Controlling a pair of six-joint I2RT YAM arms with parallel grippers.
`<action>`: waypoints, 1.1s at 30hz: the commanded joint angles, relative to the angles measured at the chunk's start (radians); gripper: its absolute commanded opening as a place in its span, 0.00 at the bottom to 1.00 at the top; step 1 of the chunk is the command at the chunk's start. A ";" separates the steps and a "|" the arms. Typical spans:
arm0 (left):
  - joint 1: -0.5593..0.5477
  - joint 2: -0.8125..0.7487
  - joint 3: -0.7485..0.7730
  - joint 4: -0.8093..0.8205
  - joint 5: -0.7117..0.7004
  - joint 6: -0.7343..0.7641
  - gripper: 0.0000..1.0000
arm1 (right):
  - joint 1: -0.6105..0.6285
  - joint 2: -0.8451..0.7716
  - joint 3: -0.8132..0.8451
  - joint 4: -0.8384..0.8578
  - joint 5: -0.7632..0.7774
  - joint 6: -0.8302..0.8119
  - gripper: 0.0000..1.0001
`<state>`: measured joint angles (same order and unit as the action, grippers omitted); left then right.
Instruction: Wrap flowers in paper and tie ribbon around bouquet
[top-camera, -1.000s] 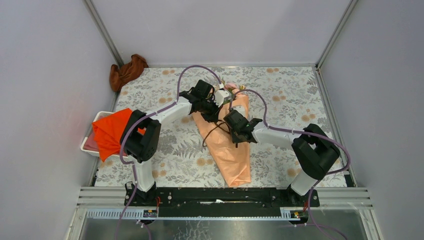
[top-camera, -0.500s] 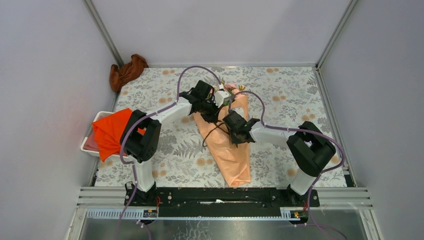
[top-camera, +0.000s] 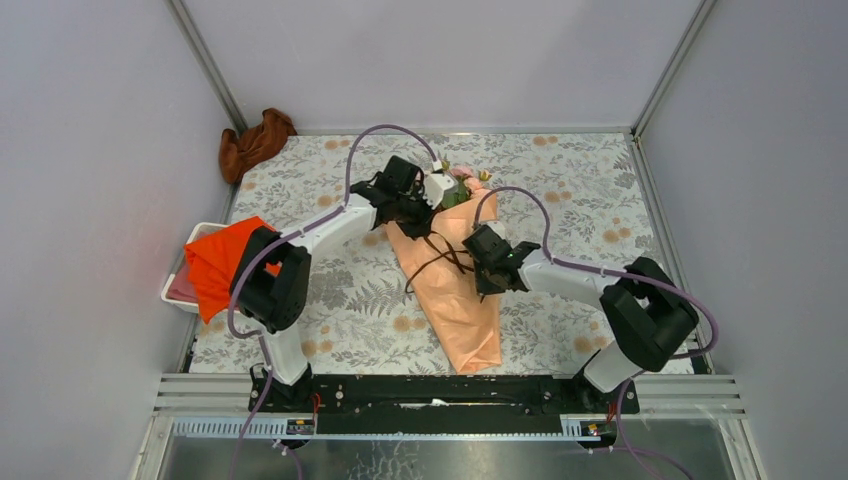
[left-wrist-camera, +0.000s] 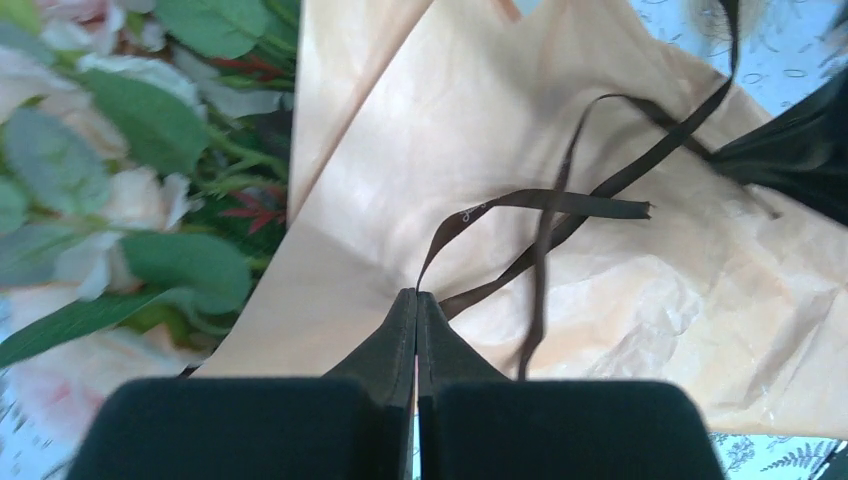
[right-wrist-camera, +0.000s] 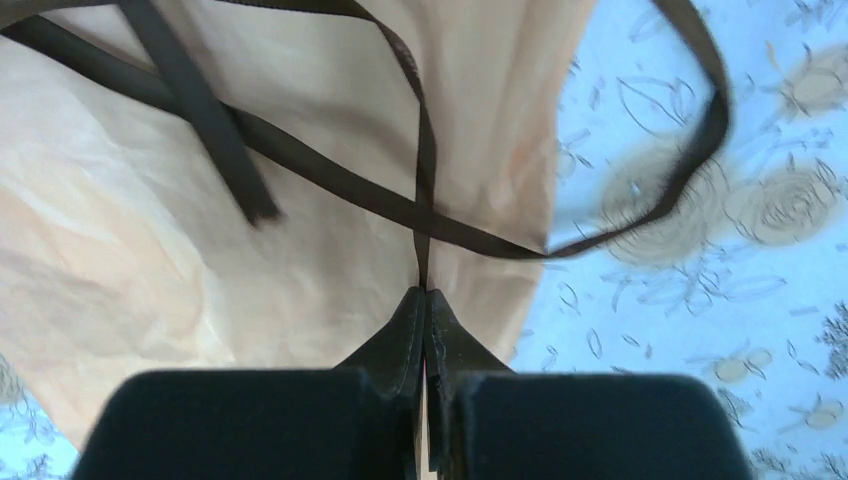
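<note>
Judging by the crossed strands, midway through tying. Has the left gripper (left-wrist-camera: 416, 300) clamped fully closed on one strand of the ribbon (left-wrist-camera: 560, 200), just beside the flowers (left-wrist-camera: 120, 200) at the wide end of the paper (left-wrist-camera: 480, 100). Has the right gripper (right-wrist-camera: 427, 295) likewise pinched tight on another strand, at the cone's right edge. Finds the bouquet (top-camera: 455, 290) lying across the middle of the table (top-camera: 600, 190), blooms toward the far edge, tip toward the near edge, ribbon crossed loosely on top. To do it well: draw both ends apart evenly and low, cinching the crossing onto the cone without tearing or rolling the thin sheet. Mind the slack loop off the left side and the free tail; tighten slowly
</note>
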<state>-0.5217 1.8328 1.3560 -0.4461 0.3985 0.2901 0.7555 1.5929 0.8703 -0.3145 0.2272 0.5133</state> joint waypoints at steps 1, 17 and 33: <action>0.033 -0.074 -0.038 0.041 -0.084 0.024 0.00 | -0.056 -0.112 -0.058 -0.081 -0.072 0.018 0.00; 0.163 -0.262 -0.358 -0.063 -0.320 0.162 0.00 | -0.489 -0.410 -0.223 0.019 -0.199 -0.011 0.00; 0.183 -0.365 -0.356 -0.182 -0.142 0.298 0.44 | -0.275 -0.372 0.030 0.020 -0.313 -0.116 0.00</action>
<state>-0.3004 1.5040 0.8768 -0.5579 0.0952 0.5529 0.3630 1.2144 0.7616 -0.3248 0.0120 0.4496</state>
